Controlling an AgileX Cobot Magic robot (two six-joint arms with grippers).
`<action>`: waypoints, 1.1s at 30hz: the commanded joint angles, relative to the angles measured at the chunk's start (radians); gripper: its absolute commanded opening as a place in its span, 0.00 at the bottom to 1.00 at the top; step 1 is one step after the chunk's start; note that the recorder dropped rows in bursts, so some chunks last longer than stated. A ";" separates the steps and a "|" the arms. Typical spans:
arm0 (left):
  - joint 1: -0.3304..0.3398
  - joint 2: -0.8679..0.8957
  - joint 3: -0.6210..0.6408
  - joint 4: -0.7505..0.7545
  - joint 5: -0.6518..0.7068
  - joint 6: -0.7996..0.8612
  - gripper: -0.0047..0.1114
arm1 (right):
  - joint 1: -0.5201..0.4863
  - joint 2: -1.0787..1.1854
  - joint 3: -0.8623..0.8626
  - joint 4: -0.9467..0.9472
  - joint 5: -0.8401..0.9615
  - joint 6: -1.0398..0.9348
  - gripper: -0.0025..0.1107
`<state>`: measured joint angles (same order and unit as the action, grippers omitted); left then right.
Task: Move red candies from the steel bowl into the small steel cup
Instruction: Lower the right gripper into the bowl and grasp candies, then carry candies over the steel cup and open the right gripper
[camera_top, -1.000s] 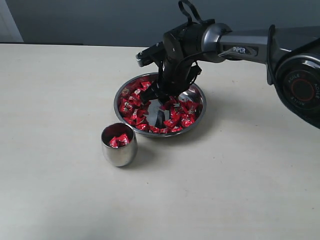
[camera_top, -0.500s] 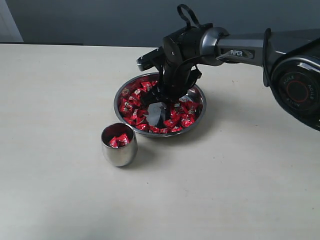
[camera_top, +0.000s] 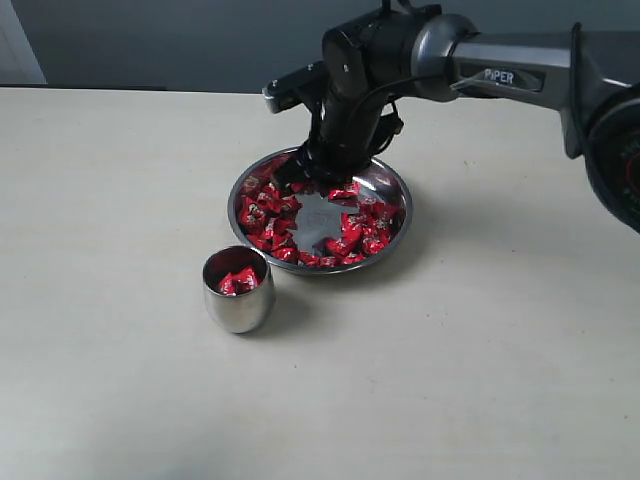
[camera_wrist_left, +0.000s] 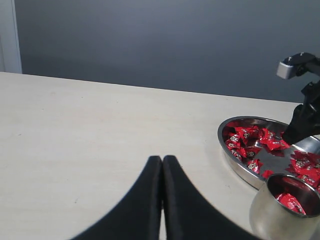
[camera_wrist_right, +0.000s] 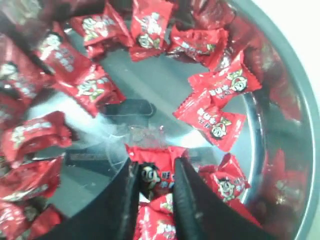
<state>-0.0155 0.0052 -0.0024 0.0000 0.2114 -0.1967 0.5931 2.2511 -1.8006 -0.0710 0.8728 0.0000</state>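
Red candy (camera_wrist_right: 158, 179) pinched; right gripper (camera_wrist_right: 155, 171) pointing down over steel bowl (camera_top: 320, 216).

Right gripper (camera_top: 298, 172) was down among the candies (camera_top: 265, 215) at the centre of the bowl (camera_top: 403, 222) a second ago, jaws spread. Jaws then closed. It has since lifted. One red candy (camera_wrist_right: 151, 175) is now pinched between its fingers (camera_wrist_right: 126, 197). The bowl's bare centre, covered before, is exposed. The arm (camera_top: 520, 70) rides higher.
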 joint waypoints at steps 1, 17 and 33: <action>-0.006 -0.005 0.002 0.000 -0.004 -0.003 0.04 | 0.053 -0.075 0.000 0.033 0.045 -0.023 0.02; -0.006 -0.005 0.002 0.000 -0.004 -0.003 0.04 | 0.246 -0.132 0.000 0.133 0.211 -0.132 0.02; -0.006 -0.005 0.002 0.000 -0.004 -0.003 0.04 | 0.299 -0.132 0.000 0.160 0.294 -0.190 0.02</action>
<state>-0.0155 0.0052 -0.0024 0.0000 0.2114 -0.1967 0.8892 2.1303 -1.8006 0.1016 1.1648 -0.1625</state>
